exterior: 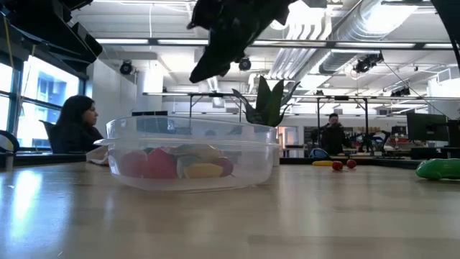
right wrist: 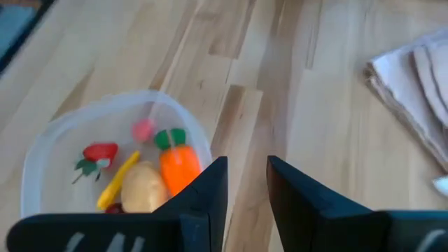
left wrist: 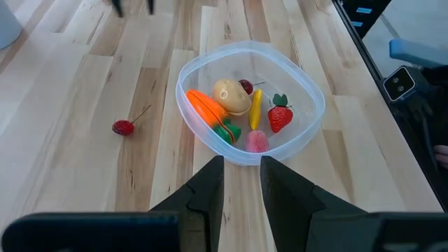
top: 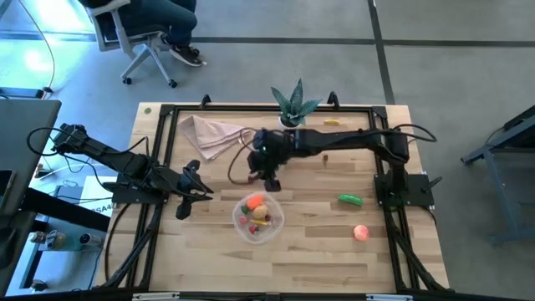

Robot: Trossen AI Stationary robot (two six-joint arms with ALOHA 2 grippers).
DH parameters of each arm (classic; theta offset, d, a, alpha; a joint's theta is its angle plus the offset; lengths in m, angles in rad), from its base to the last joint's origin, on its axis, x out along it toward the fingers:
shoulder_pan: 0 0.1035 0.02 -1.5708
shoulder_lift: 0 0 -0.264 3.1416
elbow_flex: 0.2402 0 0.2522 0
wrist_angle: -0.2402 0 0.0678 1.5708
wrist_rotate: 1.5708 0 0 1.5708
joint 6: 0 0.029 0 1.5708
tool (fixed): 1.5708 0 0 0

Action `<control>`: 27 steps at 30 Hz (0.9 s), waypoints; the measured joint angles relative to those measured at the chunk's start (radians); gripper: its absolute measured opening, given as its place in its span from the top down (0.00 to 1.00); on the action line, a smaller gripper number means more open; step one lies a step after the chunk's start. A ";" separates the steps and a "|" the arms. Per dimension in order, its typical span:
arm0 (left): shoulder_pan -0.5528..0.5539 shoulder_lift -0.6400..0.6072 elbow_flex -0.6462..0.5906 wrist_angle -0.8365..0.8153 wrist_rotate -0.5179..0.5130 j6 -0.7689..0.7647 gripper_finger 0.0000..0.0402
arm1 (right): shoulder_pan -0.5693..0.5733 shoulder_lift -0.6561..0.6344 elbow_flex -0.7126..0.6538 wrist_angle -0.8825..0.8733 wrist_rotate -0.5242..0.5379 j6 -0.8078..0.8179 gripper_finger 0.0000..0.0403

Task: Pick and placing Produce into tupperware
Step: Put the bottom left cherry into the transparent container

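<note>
The clear round tub (top: 237, 221) sits on the table's near middle. It holds an orange carrot (left wrist: 206, 110), a beige potato-like piece (left wrist: 231, 96), a yellow piece (left wrist: 256, 108), a strawberry (left wrist: 280, 117) and a pink piece (left wrist: 257, 141). A red cherry (left wrist: 123, 127) lies on the wood beside the tub. To the right lie the green cucumber (top: 349, 199) and pink peach (top: 360, 232); the yellow banana (top: 332, 122) lies near the far edge. My right gripper (top: 267, 181) hovers above the tub's far side, open by a narrow gap, empty. My left gripper (top: 185, 201) waits left of the tub, narrowly open.
A green spiky plant in a white pot (top: 292, 105) stands at the far edge. A beige napkin (top: 213, 134) lies far left of the tub. A black frame (top: 159, 150) borders the table. People sit in the room beyond. Bare wood lies near the front edge.
</note>
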 joint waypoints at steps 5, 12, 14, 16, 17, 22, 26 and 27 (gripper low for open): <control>0.000 0.000 0.000 0.000 0.000 0.000 0.79 | -0.059 0.061 0.001 0.020 -0.110 -0.004 0.77; 0.000 0.000 0.000 0.000 0.000 0.000 0.79 | -0.096 0.120 0.000 -0.054 -0.172 -0.061 0.77; 0.000 0.000 0.000 0.000 0.000 0.000 0.79 | -0.098 0.119 0.000 -0.071 -0.212 -0.074 0.77; 0.000 0.000 0.000 0.000 0.000 0.000 0.79 | -0.098 0.118 0.000 -0.108 -0.234 -0.078 0.77; 0.000 0.000 0.000 0.000 0.000 0.000 0.79 | -0.097 0.119 0.000 -0.126 -0.237 -0.083 0.77; 0.000 0.000 0.000 0.000 0.000 0.000 0.79 | -0.101 0.091 -0.142 -0.042 -0.248 -0.089 0.77; 0.000 0.000 0.000 0.000 0.000 0.000 0.79 | -0.122 0.021 -0.334 0.174 -0.243 -0.035 0.77; 0.000 0.000 0.000 0.000 0.000 0.000 0.79 | -0.125 0.002 -0.367 0.230 -0.230 -0.025 0.77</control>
